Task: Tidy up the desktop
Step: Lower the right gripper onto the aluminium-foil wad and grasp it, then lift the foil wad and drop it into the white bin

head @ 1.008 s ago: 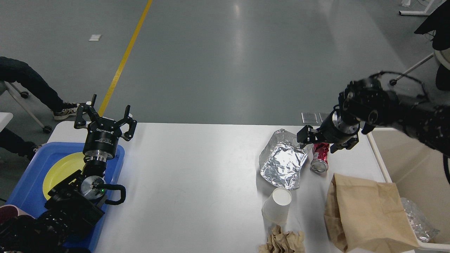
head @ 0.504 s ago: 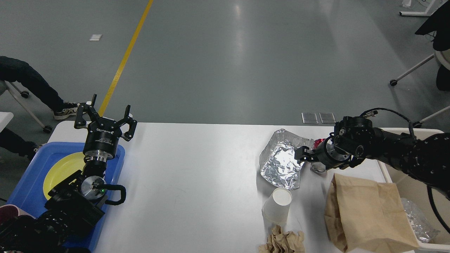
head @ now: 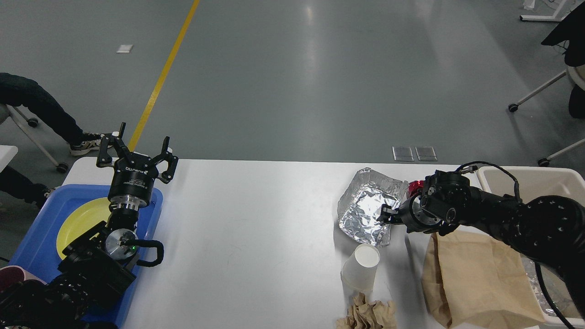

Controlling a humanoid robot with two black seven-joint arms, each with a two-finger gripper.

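Note:
The white desktop (head: 256, 219) holds litter on its right half: a crumpled foil tray (head: 363, 205), a white paper cup (head: 361, 267), a crumpled brown paper wad (head: 368, 315) and a brown paper bag (head: 475, 278). A red can (head: 415, 185) shows only as a small red patch behind my right wrist. My right gripper (head: 386, 214) is low at the foil tray's right edge; its fingers are dark and cannot be told apart. My left gripper (head: 137, 148) is open and empty, raised over the far edge of the blue tray (head: 41, 237).
A yellow plate (head: 84, 217) lies in the blue tray. A beige bin (head: 548, 180) stands off the table's right end, with the paper bag leaning over its rim. A seated person's legs (head: 41, 114) are at the far left.
My right arm has come down and toward me, from above the red can to the foil tray's right edge, and now hides most of the can. My left arm has not moved.

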